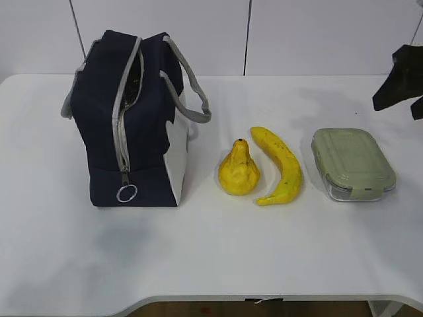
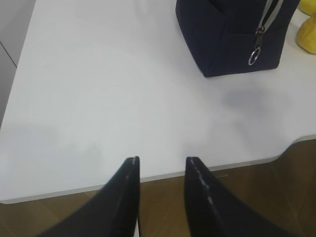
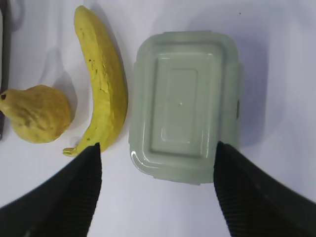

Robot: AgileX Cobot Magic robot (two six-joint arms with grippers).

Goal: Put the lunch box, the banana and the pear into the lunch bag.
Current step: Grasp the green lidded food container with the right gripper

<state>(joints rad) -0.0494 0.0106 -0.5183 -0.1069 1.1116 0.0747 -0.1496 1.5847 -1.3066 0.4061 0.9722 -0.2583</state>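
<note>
Right gripper (image 3: 155, 185) is being held spread wide above the box (image 3: 185, 103), jaws not bracketing its width, nothing touched. Left gripper (image 2: 162, 170) is being kept partly open, empty, over the table edge left of the bag (image 1: 129, 119). Box is lying right of the banana (image 1: 281, 165), pear (image 1: 239, 170) beyond. Box judged rigid, smooth, fairly light; best gripped across the long sides.

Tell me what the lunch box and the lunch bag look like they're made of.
Lunch box: smooth matte sage-green lid, likely plastic, over a clear glossy base, glass or plastic; the exterior view can't settle which. Lunch bag: soft navy woven-looking fabric with a white panel, grey webbing handles and a metal-looking zipper ring.
</note>
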